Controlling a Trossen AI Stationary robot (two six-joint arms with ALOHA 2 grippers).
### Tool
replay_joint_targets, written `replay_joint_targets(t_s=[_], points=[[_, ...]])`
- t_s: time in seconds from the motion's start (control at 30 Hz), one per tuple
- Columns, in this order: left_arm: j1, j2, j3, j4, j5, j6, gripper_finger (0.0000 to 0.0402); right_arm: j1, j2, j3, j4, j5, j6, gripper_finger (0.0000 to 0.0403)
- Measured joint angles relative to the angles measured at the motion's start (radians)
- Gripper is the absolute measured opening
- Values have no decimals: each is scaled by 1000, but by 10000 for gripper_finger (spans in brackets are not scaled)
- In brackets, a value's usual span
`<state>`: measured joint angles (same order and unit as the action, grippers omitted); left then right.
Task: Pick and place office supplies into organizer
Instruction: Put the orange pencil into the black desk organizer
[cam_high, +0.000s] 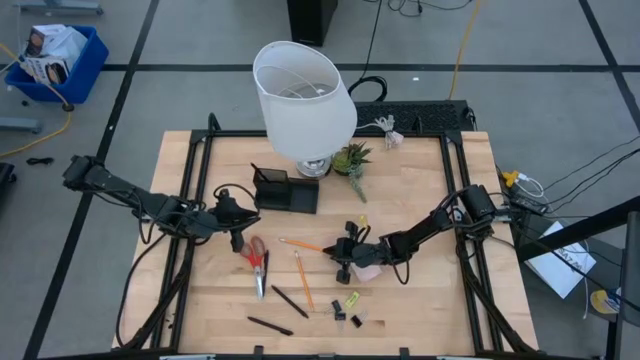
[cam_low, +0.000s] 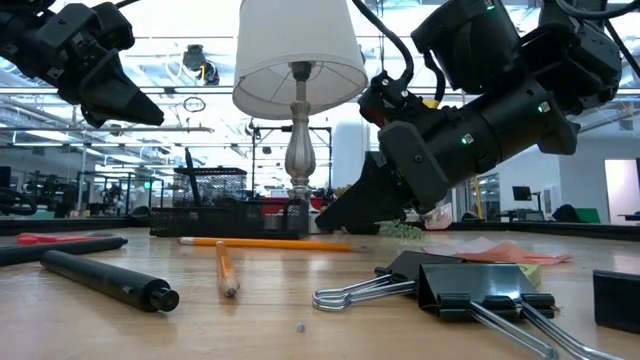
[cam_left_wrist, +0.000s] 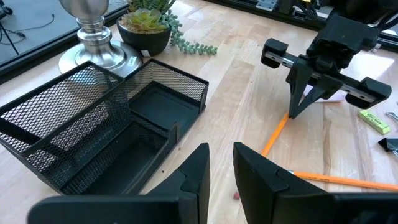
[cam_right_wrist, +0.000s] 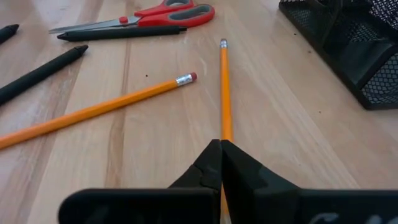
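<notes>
My right gripper (cam_right_wrist: 221, 149) is shut on nothing, just above one orange pencil (cam_right_wrist: 224, 87) near the table's middle; the left wrist view shows it (cam_left_wrist: 291, 113) pointing down. A second pencil (cam_right_wrist: 93, 111), the red-handled scissors (cam_high: 256, 256), black pens (cam_high: 289, 301), the pink sticky pad (cam_high: 368, 268), a yellow-green piece (cam_high: 352, 298) and black clips (cam_high: 347, 316) lie flat on the wood. My left gripper (cam_left_wrist: 221, 165) is open and hovers above bare table, just near of the black mesh organizer (cam_high: 285, 190), touching nothing. My right gripper's two fingertips meet above the pencil near its end away from the eraser (cam_right_wrist: 224, 134). The fingers come from above, slanting in from the table's right, and lie roughly along the pencil. The pencil lies on the table, its eraser end (cam_right_wrist: 222, 43) pointing toward the left.
The white-shaded lamp (cam_high: 303, 95) and a small potted plant (cam_high: 352, 158) stand just behind the organizer, toward the far edge. The organizer's compartments (cam_left_wrist: 106, 137) are open on top. Bare wood lies between the organizer and the scattered supplies.
</notes>
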<state>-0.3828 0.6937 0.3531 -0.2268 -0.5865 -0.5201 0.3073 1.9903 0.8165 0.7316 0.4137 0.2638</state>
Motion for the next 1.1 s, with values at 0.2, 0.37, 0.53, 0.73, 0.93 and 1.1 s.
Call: replay_joint_targets(t_s=[0.2, 0.37, 0.53, 0.73, 0.93, 1.1], points=[[0, 0, 0, 0, 0, -2, 76, 8, 0, 0, 5, 3, 4, 16], [0, 0, 0, 0, 0, -2, 76, 11, -1, 1, -10, 3, 61, 69], [0, 0, 0, 0, 0, -5, 76, 11, -2, -12, 4, 43, 107, 146], [0, 0, 0, 0, 0, -5, 76, 10, 38, -44, 33, 111, 185, 217], [0, 0, 0, -1, 0, -2, 76, 10, 169, -41, 311, 71, 149, 246], [0, 0, 0, -1, 0, -2, 76, 14, 228, -41, 337, 68, 105, 239]])
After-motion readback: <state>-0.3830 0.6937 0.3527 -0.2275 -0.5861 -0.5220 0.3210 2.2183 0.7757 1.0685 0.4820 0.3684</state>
